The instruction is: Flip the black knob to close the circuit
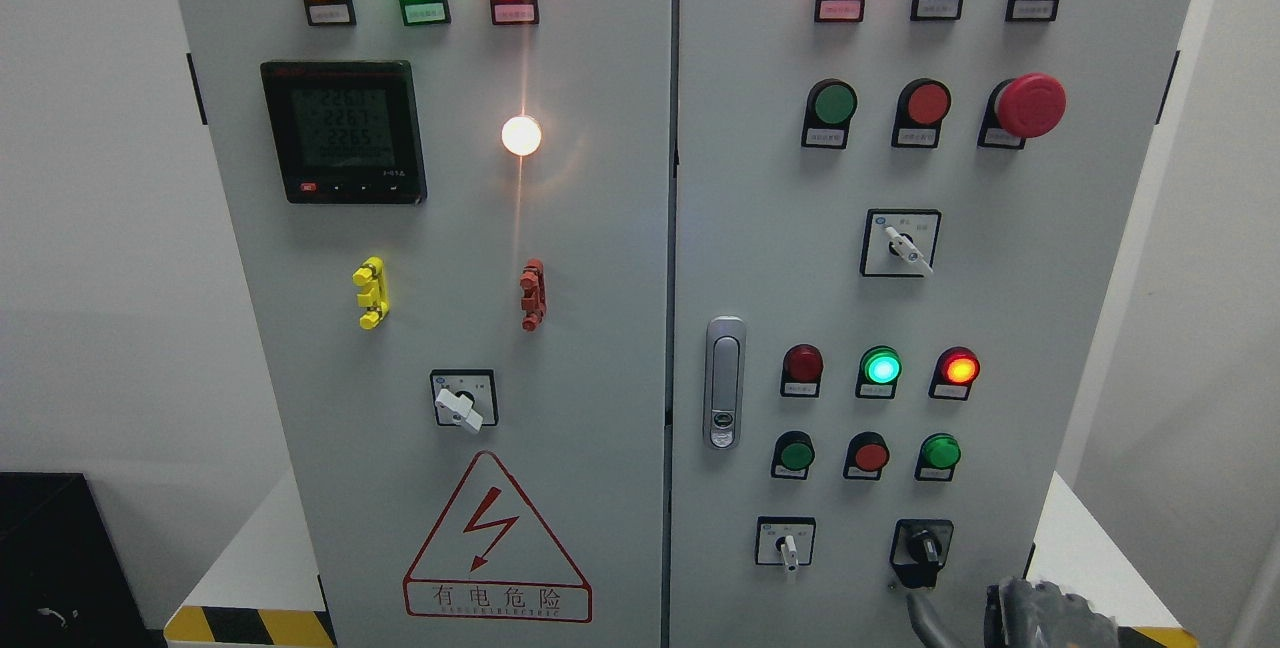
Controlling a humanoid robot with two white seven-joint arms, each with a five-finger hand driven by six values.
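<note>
Grey cabinet doors [600,228] carry a meter [343,131] reading 2263 and a warning triangle [497,543] marked 有电危险, the black knob [921,552] sits lower right, and just below it the right hand [1040,610] blurs, its grip unclear.

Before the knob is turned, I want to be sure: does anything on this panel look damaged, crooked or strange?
Nothing looks damaged. The white light on the left door throws a vertical streak, probably glare. Two white switches point off-vertical, likely just their settings. The black knob looks intact; the right hand is blurred below it.

Warning sign [497,540] on the cabinet's left door reads 有电危险; meter [343,131] shows 2263, 2265.
</note>
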